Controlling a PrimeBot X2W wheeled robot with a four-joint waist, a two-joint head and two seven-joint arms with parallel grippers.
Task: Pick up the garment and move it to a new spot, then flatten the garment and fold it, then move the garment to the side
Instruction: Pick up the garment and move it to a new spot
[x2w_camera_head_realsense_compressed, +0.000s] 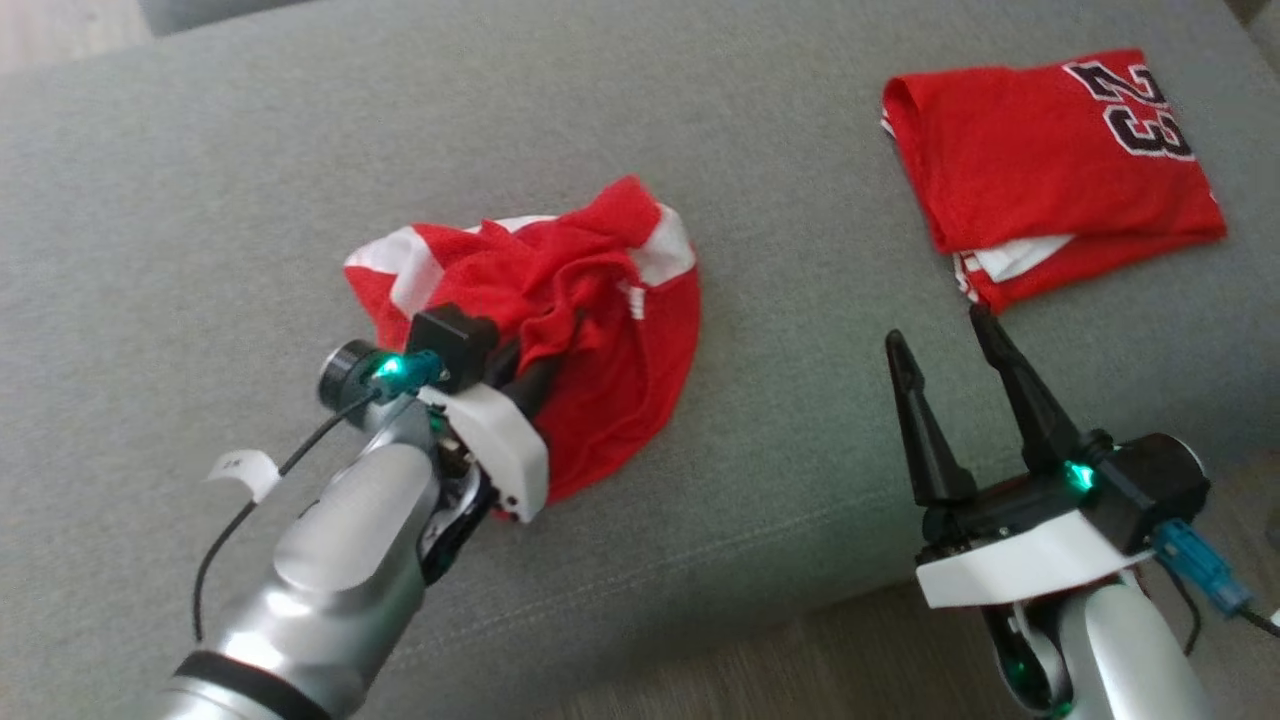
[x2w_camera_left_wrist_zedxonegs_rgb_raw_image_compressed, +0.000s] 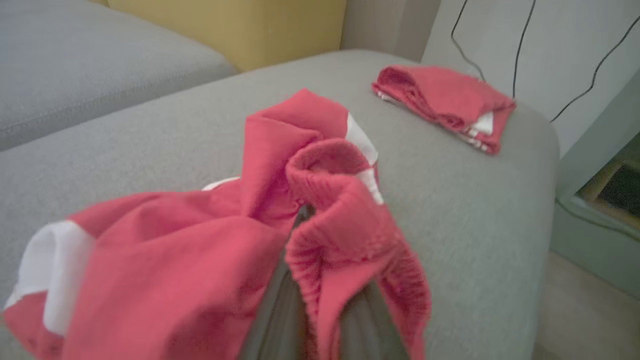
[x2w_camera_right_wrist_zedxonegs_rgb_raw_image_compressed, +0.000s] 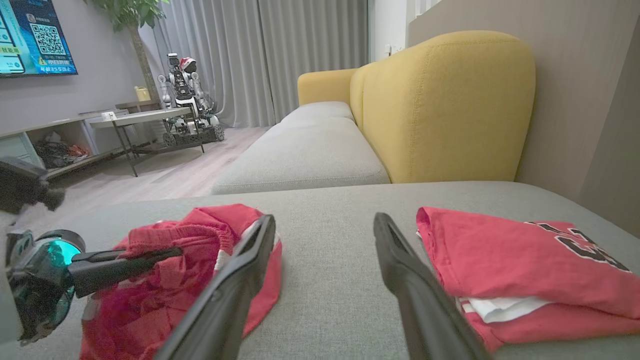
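Observation:
A crumpled red garment (x2w_camera_head_realsense_compressed: 600, 330) with white trim lies bunched on the grey cushion (x2w_camera_head_realsense_compressed: 200, 200), left of centre. My left gripper (x2w_camera_head_realsense_compressed: 545, 365) reaches into its near side and is shut on a fold of the red cloth. In the left wrist view the garment (x2w_camera_left_wrist_zedxonegs_rgb_raw_image_compressed: 325, 210) drapes over the left gripper (x2w_camera_left_wrist_zedxonegs_rgb_raw_image_compressed: 304, 216) and hides only part of the fingers. The right wrist view shows the garment (x2w_camera_right_wrist_zedxonegs_rgb_raw_image_compressed: 175, 280) with one left finger (x2w_camera_right_wrist_zedxonegs_rgb_raw_image_compressed: 125, 260) pinching its elastic hem. My right gripper (x2w_camera_head_realsense_compressed: 935, 328) hovers open to the right, holding nothing, and its tips (x2w_camera_right_wrist_zedxonegs_rgb_raw_image_compressed: 325, 222) stand over bare cushion.
A folded red jersey (x2w_camera_head_realsense_compressed: 1040, 170) with number 23 lies at the far right of the cushion (x2w_camera_right_wrist_zedxonegs_rgb_raw_image_compressed: 510, 260). The cushion's front edge (x2w_camera_head_realsense_compressed: 700, 600) runs below my grippers, with floor beyond. A yellow sofa back (x2w_camera_right_wrist_zedxonegs_rgb_raw_image_compressed: 440, 105) stands behind. Cables (x2w_camera_left_wrist_zedxonegs_rgb_raw_image_compressed: 520, 45) hang on the wall.

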